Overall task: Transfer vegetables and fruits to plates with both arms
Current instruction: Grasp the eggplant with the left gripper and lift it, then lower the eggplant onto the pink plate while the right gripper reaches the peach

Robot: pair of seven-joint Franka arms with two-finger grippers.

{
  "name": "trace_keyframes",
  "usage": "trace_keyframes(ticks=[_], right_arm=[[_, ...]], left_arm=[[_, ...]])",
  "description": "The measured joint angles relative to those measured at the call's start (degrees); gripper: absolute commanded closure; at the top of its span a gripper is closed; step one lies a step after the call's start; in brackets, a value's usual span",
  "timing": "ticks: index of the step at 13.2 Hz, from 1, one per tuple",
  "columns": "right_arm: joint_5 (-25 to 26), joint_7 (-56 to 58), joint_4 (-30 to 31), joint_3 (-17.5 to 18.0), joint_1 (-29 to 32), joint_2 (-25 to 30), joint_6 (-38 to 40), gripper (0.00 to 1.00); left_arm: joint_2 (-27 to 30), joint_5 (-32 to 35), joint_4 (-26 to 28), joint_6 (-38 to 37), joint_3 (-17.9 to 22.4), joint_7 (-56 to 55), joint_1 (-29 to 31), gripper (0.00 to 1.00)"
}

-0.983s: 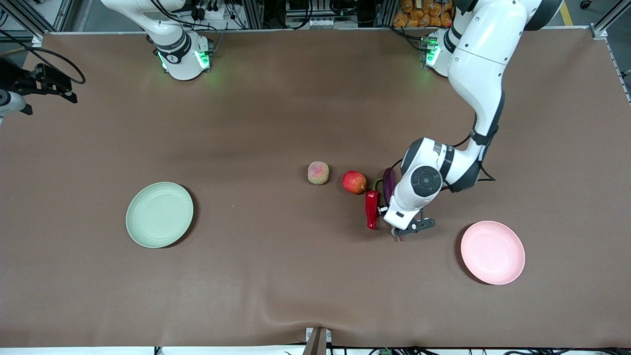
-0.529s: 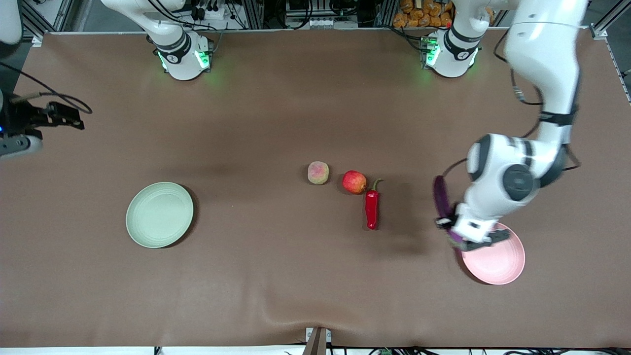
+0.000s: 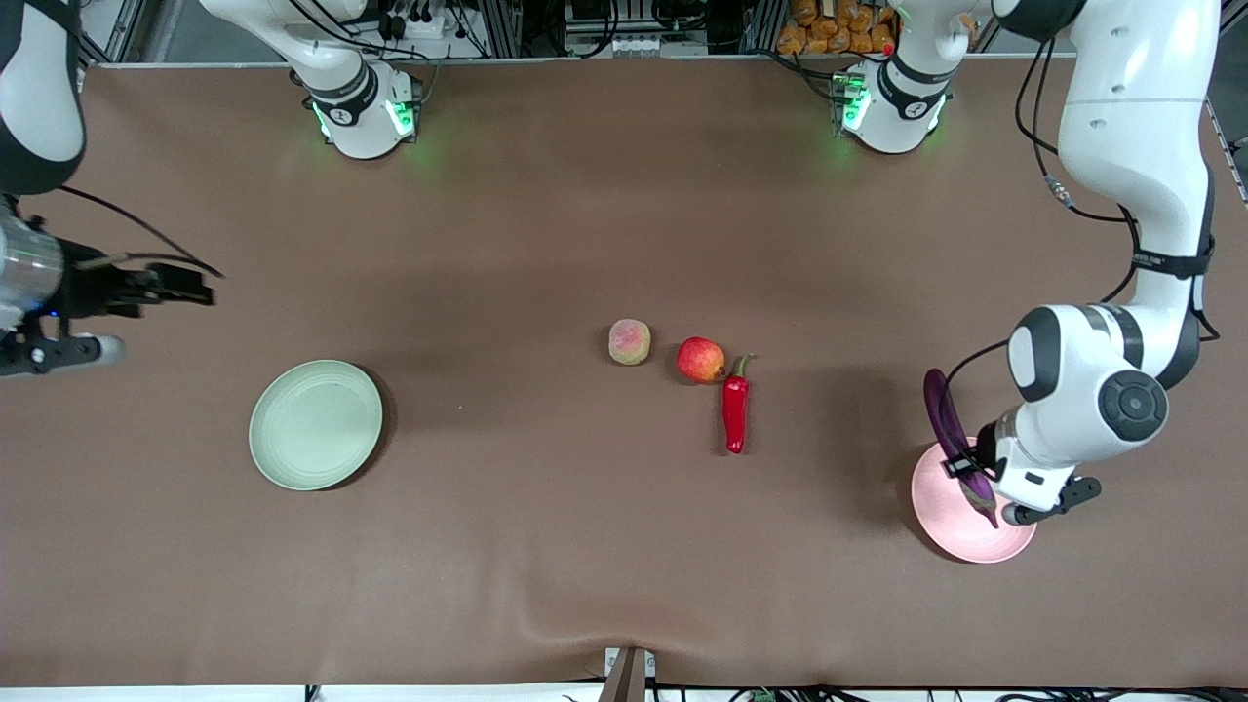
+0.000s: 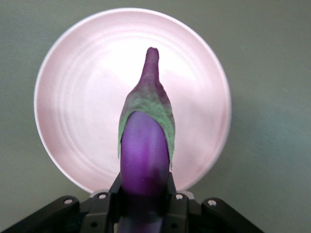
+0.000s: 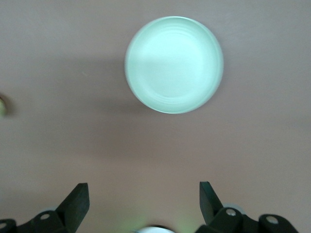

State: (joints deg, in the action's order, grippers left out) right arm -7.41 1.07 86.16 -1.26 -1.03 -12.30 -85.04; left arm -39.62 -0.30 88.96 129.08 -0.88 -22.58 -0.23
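Two pincers: left (image 4: 144,196) grips eggplant (image 4: 144,145) over pink plate (image 4: 68,97); right (image 5: 141,204) gapes empty.

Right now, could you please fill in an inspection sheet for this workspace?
Surface: brown table cover, rippled at the edge nearest the front camera.
Job's things: eggplant held over the pink plate; chili pepper, apple and yellow-green fruit lie mid-table; green plate holds nothing.
Clutter: nothing seen.
Grippers: left gripper shut on the eggplant over the pink plate; right gripper open, in the air at the right arm's end, above the table near the green plate.
Cables: black cables hang along the left arm.
Surroundings: metal framing and orange items past the bases.
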Motion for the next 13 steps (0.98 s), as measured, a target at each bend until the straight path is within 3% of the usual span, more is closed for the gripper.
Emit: trace_keyframes(ticks=[2, 3, 4, 5, 6, 7, 13], right_arm=[[-1.26, -11.04, 0.02, 0.21, -5.1, -2.17, -3.1, 0.0], [-1.96, -17.28, 0.03, 0.36, -8.28, -3.47, -4.84, 0.0], [-3.68, -23.98, 0.05, 0.5, -11.59, -4.96, -6.94, 0.0], [-5.51, -30.33, 0.06, 0.61, -14.68, -6.54, -9.9, 0.0], [-6.57, -36.55, 0.07, 0.7, -17.65, -8.23, -13.23, 0.0], [-6.98, -42.13, 0.07, 0.74, -20.5, -9.93, -16.23, 0.0], [-7.04, -62.55, 0.19, 0.74, -33.92, -21.54, -35.36, 0.0]], left_arm=[[-3.05, 0.0, -2.95, 0.11, -0.03, 0.02, 1.73, 1.0], [-4.32, 0.0, -4.12, 0.13, -0.05, 0.04, 2.31, 0.95], [-5.26, 0.0, -4.92, 0.14, -0.07, 0.05, 2.56, 0.83], [-5.8, 0.0, -5.32, 0.14, -0.14, 0.05, 2.57, 0.55], [-6.06, 0.0, -5.47, 0.25, -0.27, 0.05, 2.55, 0.15], [-6.24, 0.0, -5.56, 0.83, -0.32, 0.05, 2.51, 0.0], [-5.42, -0.05, -7.53, 1.69, -1.76, -0.38, 2.0, 0.0]])
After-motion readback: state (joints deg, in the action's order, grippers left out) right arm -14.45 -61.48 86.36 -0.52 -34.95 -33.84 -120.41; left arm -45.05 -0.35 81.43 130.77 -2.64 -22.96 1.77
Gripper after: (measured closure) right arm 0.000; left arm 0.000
